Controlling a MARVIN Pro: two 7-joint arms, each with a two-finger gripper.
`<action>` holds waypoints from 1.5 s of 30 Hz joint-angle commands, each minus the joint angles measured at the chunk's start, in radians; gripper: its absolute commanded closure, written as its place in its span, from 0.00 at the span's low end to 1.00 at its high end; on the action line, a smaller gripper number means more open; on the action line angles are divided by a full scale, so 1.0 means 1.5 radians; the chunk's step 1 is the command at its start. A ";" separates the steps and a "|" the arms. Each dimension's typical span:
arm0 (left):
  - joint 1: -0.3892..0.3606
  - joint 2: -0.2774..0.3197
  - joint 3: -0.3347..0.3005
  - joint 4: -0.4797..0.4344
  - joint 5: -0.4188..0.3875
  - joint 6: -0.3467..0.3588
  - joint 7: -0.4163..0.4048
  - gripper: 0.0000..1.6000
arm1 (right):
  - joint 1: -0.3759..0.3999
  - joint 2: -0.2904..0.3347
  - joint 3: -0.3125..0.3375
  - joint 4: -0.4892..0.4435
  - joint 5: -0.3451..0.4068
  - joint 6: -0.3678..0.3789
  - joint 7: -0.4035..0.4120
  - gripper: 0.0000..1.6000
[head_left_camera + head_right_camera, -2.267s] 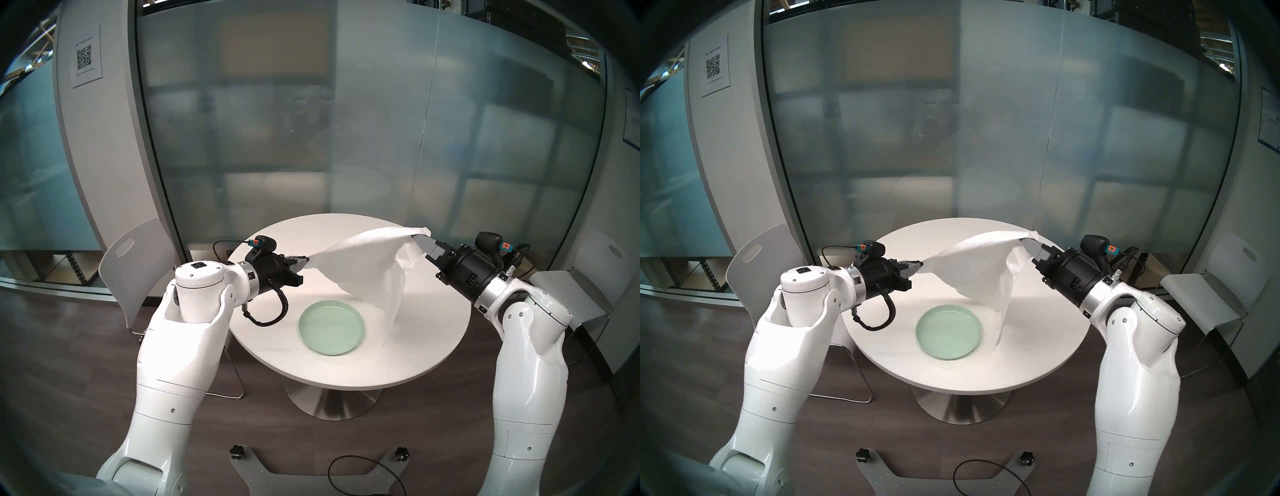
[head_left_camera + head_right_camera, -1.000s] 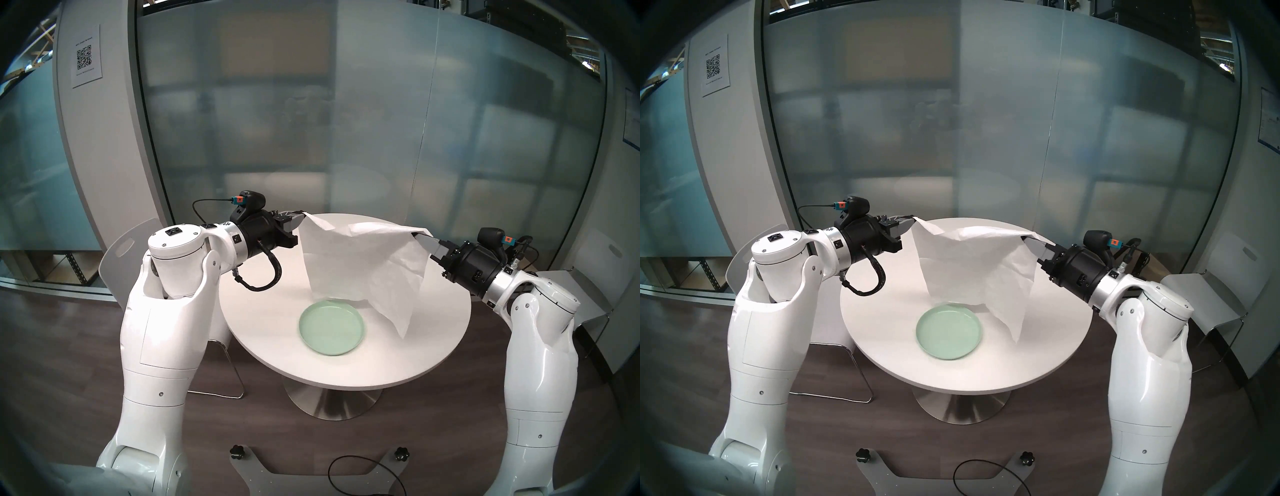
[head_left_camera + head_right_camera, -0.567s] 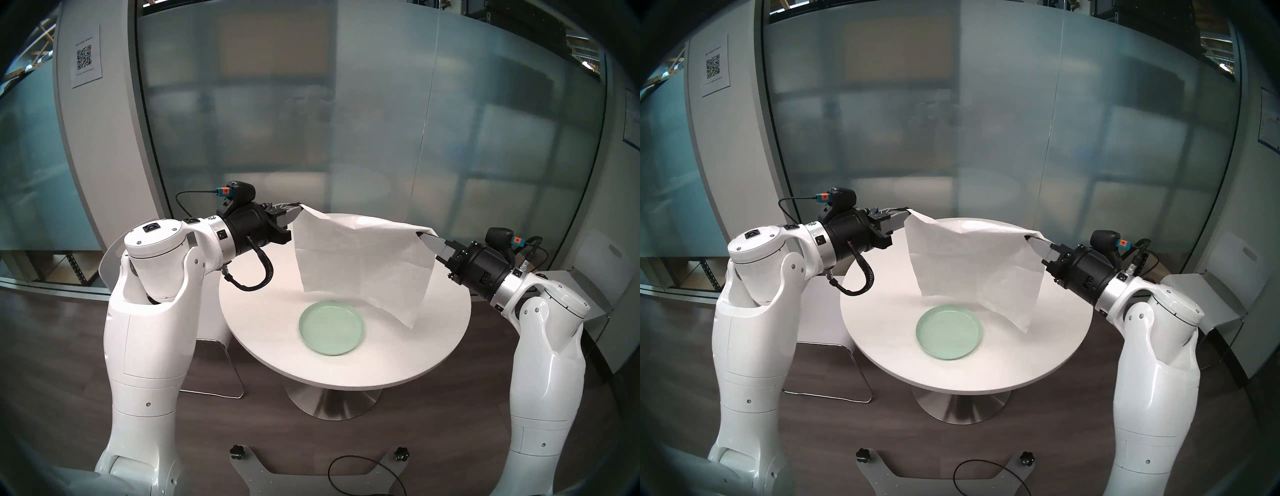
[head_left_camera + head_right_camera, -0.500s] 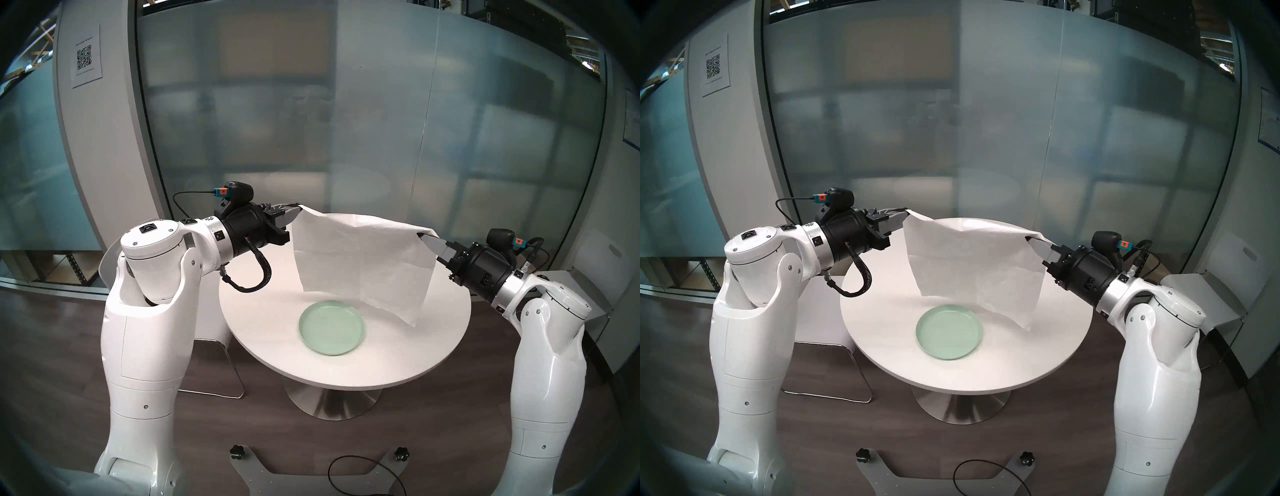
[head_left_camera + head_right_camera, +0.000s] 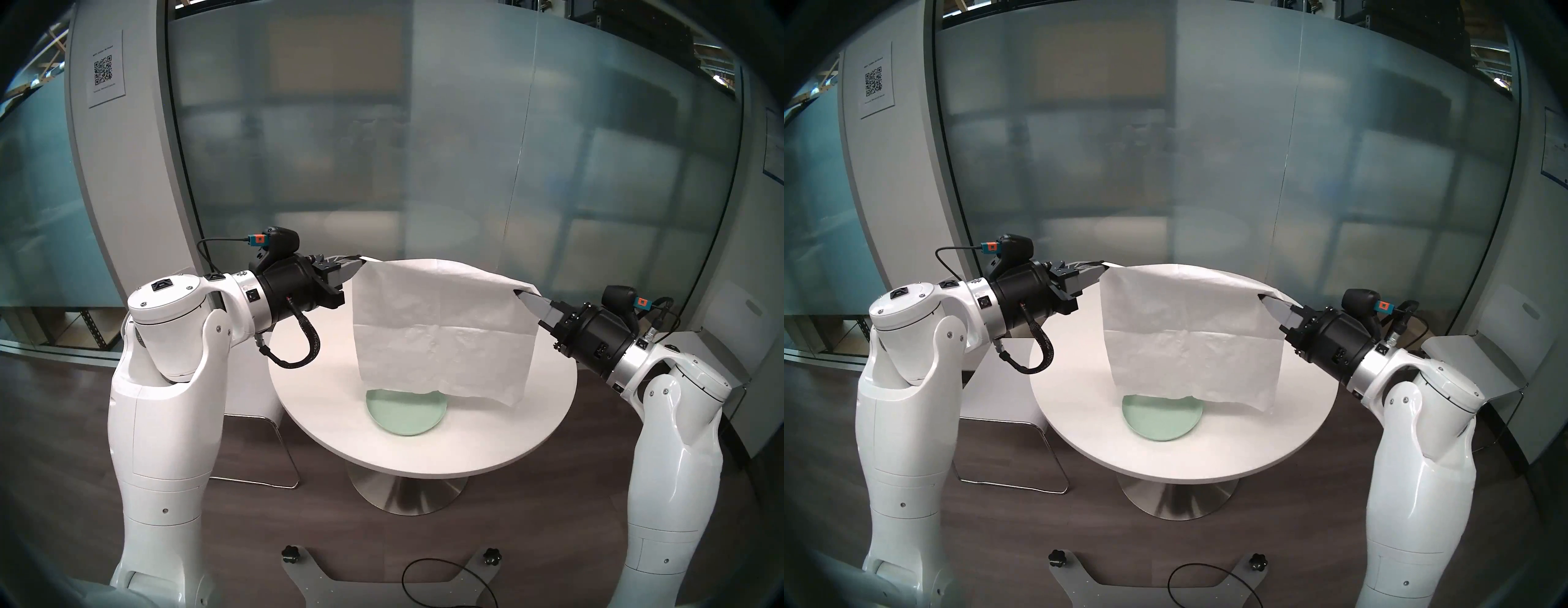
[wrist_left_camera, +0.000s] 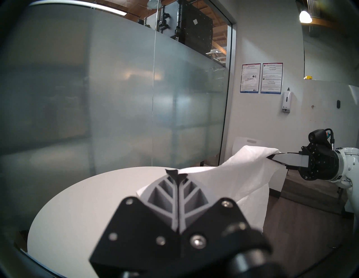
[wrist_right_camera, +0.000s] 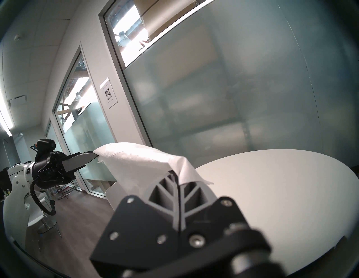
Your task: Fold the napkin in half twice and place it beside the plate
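Both end effectors pinch the napkin top corners; it hangs vertically, spread left-right.

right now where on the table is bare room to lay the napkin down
Bare table lies right of the plate, and left of it. The middle is crowded: the napkin hangs from left gripper and right gripper.

I've got the napkin hanging spread open above the table, a thin white sheet with one level crease across its middle and an upright one crossing it. Its two top corners are pinched; its lower edge hangs loose in front of the far part of the plate. That plate is round, pale mint-green, low-rimmed, lying flat.
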 commanded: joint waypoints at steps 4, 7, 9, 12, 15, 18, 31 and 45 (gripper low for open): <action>-0.002 0.004 0.008 0.003 0.006 -0.010 -0.002 1.00 | 0.007 -0.003 -0.016 0.017 -0.010 -0.017 -0.004 1.00; 0.001 0.004 0.012 0.011 0.008 -0.008 0.000 1.00 | 0.008 -0.003 -0.020 0.028 -0.014 -0.021 -0.005 1.00; 0.004 0.008 0.017 0.020 0.013 -0.018 -0.001 1.00 | 0.009 -0.002 -0.025 0.039 -0.017 -0.025 -0.004 1.00; 0.009 0.010 0.024 0.030 0.019 -0.026 -0.001 1.00 | 0.011 -0.001 -0.029 0.056 -0.022 -0.032 -0.003 1.00; 0.014 0.009 0.030 0.044 0.028 -0.037 -0.001 1.00 | 0.018 0.001 -0.033 0.079 -0.031 -0.041 0.000 1.00; 0.014 0.010 0.034 0.053 0.034 -0.042 -0.002 1.00 | 0.023 0.002 -0.035 0.093 -0.035 -0.044 0.003 1.00; 0.021 0.007 0.054 0.067 0.053 -0.051 -0.003 1.00 | 0.023 0.011 -0.044 0.144 -0.048 -0.063 0.018 1.00; 0.029 -0.002 0.071 0.074 0.069 -0.051 0.004 1.00 | 0.033 0.026 -0.054 0.204 -0.059 -0.096 0.030 1.00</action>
